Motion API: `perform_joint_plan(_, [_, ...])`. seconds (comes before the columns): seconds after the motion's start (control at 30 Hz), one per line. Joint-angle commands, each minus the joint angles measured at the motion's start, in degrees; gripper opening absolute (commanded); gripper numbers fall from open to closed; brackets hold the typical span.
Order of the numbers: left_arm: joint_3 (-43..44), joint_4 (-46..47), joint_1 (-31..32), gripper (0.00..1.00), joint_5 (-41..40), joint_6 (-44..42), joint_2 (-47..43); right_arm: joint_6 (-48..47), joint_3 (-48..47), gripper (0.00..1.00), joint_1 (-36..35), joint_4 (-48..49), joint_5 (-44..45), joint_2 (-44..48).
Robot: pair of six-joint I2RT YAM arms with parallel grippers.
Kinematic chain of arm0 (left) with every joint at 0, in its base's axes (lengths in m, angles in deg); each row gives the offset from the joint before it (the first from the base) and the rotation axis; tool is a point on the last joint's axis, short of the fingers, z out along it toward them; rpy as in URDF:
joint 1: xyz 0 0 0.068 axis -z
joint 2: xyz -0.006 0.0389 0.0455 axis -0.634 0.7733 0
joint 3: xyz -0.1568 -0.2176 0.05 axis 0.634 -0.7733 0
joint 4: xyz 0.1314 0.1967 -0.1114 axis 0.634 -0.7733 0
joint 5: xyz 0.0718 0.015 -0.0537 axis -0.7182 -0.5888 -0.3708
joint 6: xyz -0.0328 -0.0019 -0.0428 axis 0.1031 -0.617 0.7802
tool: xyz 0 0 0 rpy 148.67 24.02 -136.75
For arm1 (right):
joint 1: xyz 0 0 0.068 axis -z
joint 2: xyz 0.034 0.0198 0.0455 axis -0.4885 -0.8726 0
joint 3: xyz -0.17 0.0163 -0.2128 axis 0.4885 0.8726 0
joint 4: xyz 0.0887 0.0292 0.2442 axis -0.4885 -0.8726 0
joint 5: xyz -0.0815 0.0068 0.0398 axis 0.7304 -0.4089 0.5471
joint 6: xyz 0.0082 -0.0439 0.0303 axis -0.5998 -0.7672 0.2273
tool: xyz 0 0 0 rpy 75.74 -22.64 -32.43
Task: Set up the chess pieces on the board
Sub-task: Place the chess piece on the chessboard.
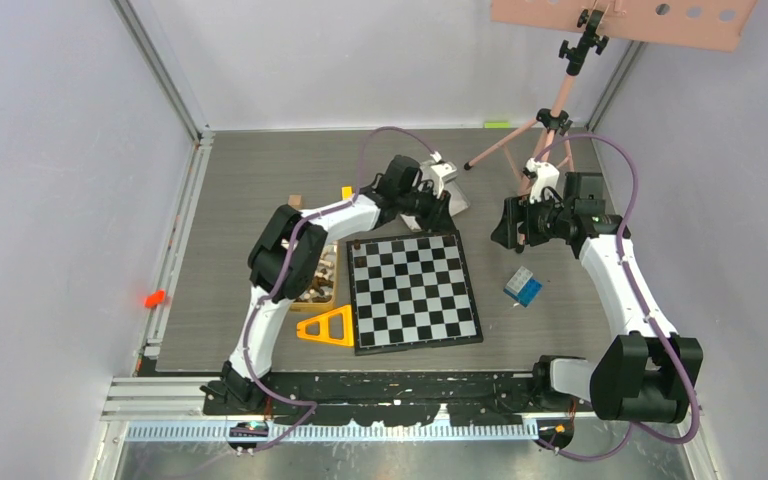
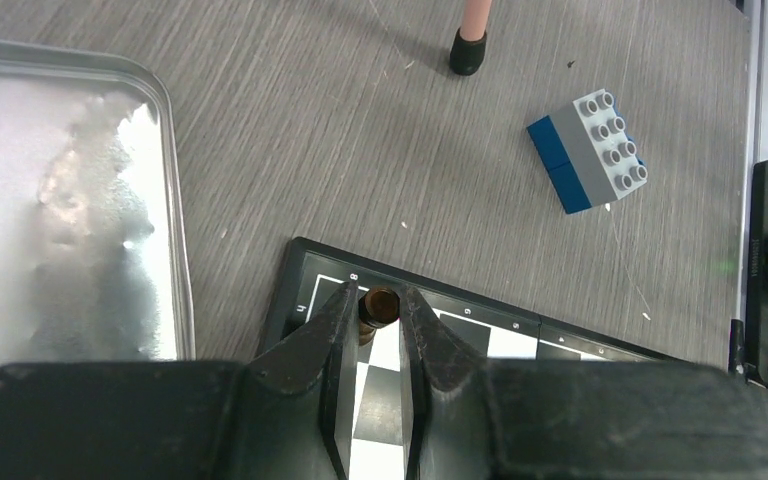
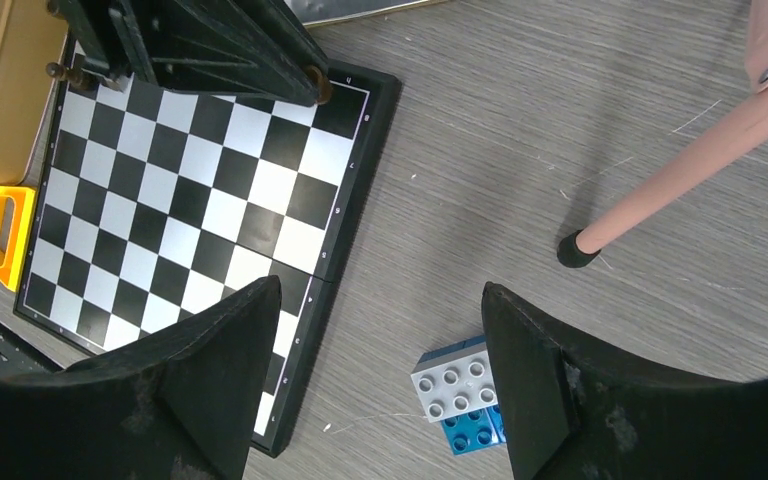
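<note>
Left end effector [image 2: 380, 300] nearly closed on a tiny dark brown wooden chess piece [image 2: 380, 306], at the top right corner of the black and white checked board [image 1: 415, 290] seen from above. Right end effector [image 3: 380, 295] wide open, empty. Placing step; next, lower gently, let go.

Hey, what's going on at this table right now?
The left claw is shut on a dark chess piece, holding it at the far right corner of the board. The right claw hangs open over the table to the right of the board, near a blue and grey block, holding nothing. The board is almost bare. Most pieces lie in the gold tin on its left.
</note>
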Motion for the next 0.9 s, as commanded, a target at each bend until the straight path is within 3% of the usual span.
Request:
perform_joint_plan(0.0, [2.3, 4.3, 0.4, 0.05, -1.1, 3.2, 1.3, 0.6, 0.0, 0.79, 0.8, 2.9, -2.0, 1.4])
perform_joint_plan(0.47, [2.1, 7.2, 0.6, 0.06, -1.0, 5.6, 3.4, 0.5, 0.4, 0.79, 1.3, 2.9, -3.3, 0.7])
perform_joint_plan(0.87, [0.4, 7.6, 0.6, 0.13, -1.2, 5.3, 3.3, 0.3, 0.4, 0.79, 1.4, 2.8, -4.0, 0.1])
